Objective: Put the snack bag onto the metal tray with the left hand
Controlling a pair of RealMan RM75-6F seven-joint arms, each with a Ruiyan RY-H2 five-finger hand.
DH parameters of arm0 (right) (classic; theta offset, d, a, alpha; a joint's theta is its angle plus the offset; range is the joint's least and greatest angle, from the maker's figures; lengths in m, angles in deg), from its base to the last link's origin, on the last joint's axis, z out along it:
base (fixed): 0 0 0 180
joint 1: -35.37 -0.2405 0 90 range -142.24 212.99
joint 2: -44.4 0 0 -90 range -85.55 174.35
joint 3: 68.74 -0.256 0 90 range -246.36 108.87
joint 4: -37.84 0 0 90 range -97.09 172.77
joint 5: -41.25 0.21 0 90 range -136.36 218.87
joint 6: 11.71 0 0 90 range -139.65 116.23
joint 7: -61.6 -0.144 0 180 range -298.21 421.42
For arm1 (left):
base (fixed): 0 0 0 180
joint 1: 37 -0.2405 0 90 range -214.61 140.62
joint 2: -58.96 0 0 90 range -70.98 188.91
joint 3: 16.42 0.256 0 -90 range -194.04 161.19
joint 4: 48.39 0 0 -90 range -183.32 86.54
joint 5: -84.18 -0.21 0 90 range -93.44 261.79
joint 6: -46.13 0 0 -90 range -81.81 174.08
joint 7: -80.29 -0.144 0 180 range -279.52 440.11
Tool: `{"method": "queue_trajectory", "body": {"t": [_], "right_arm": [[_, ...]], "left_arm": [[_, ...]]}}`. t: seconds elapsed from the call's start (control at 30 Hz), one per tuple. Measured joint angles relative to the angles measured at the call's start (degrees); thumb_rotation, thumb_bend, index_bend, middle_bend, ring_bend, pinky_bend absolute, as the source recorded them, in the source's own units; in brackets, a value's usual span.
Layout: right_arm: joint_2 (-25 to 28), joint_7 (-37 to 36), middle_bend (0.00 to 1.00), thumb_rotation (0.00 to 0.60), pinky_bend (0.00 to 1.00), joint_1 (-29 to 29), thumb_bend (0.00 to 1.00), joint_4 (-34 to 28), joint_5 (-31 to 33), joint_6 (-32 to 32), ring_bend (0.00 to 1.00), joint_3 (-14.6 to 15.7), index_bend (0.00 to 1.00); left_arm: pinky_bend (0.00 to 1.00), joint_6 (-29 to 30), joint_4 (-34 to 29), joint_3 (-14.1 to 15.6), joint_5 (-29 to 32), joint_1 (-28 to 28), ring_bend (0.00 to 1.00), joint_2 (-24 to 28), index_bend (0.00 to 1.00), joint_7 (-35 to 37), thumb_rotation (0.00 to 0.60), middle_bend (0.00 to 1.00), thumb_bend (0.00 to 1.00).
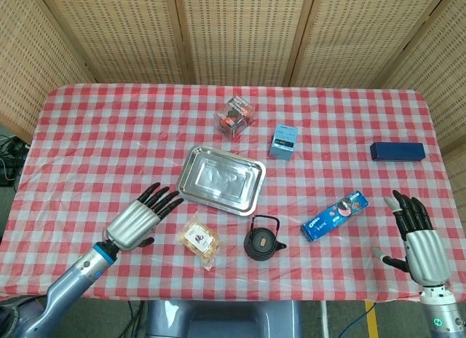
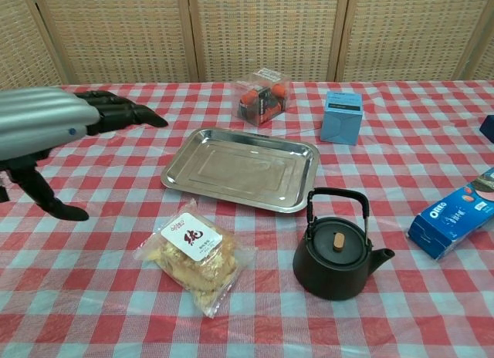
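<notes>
The snack bag (image 1: 199, 240) (image 2: 195, 254) is a clear packet of yellowish pieces with a white label, lying flat on the checked cloth just in front of the metal tray (image 1: 221, 179) (image 2: 242, 168). The tray holds nothing. My left hand (image 1: 142, 218) (image 2: 58, 130) hovers to the left of the bag, fingers spread and pointing toward the tray, holding nothing. My right hand (image 1: 419, 238) is at the table's near right corner, fingers apart and pointing forward, holding nothing; only the head view shows it.
A black teapot (image 1: 263, 240) (image 2: 337, 254) stands right of the bag. A blue Oreo box (image 1: 335, 216) (image 2: 455, 215) lies further right. Behind the tray are a clear box of red items (image 1: 235, 116) (image 2: 264, 96), a light blue box (image 1: 285, 140) (image 2: 342, 116) and a dark blue box (image 1: 397, 151).
</notes>
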State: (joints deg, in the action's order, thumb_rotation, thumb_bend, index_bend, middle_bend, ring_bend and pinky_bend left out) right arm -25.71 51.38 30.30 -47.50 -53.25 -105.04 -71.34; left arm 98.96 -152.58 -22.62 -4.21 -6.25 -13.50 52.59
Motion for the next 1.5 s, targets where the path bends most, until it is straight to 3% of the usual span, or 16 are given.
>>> {"method": "queue_trajectory", "body": {"t": [0.3, 0.5, 1.13, 1.33, 1.4, 1.5], "right_arm": [[0.89, -1.72, 0.00, 0.600, 0.00, 0.07, 0.07, -0.20, 1.10, 0.45, 0.00, -0.43, 0.04], [1.33, -3.10, 0.00, 0.600, 0.00, 0.19, 0.07, -0.14, 1.77, 0.42, 0.00, -0.80, 0.04], [2.00, -5.11, 0.00, 0.600, 0.00, 0.47, 0.07, -0.16, 2.01, 0.13, 0.00, -1.16, 0.05], [2.07, -5.49, 0.00, 0.600, 0.00, 0.51, 0.07, -0.11, 1.98, 0.04, 0.00, -1.24, 0.05], [2.09, -5.54, 0.00, 0.600, 0.00, 0.52, 0.07, -0.11, 1.98, 0.01, 0.00, -1.27, 0.05], [2.11, -5.65, 0.00, 0.600, 0.00, 0.56, 0.07, -0.08, 1.96, -0.05, 0.00, -1.28, 0.06]], "left_arm": [[0.00, -9.46, 0.44, -1.03, 7.90, 6.88, 0.00, -4.52, 0.00, -4.58, 0.600, 0.00, 0.00], [0.00, -12.32, 0.94, -0.97, 14.16, 9.90, 0.00, -6.73, 0.00, -7.46, 0.600, 0.00, 0.00], [0.00, -10.69, 3.47, 3.40, 31.33, 17.27, 0.00, -13.29, 0.01, -18.64, 0.600, 0.00, 0.01], [0.06, -8.99, 3.99, 5.04, 32.76, 18.31, 0.00, -14.67, 0.08, -19.45, 0.600, 0.00, 0.17], [0.13, -8.67, 4.43, 5.53, 32.78, 18.42, 0.01, -15.02, 0.16, -19.57, 0.600, 0.02, 0.33], [0.25, -7.80, 5.27, 6.10, 32.66, 18.49, 0.10, -15.84, 0.31, -19.54, 0.600, 0.13, 0.52]]}}
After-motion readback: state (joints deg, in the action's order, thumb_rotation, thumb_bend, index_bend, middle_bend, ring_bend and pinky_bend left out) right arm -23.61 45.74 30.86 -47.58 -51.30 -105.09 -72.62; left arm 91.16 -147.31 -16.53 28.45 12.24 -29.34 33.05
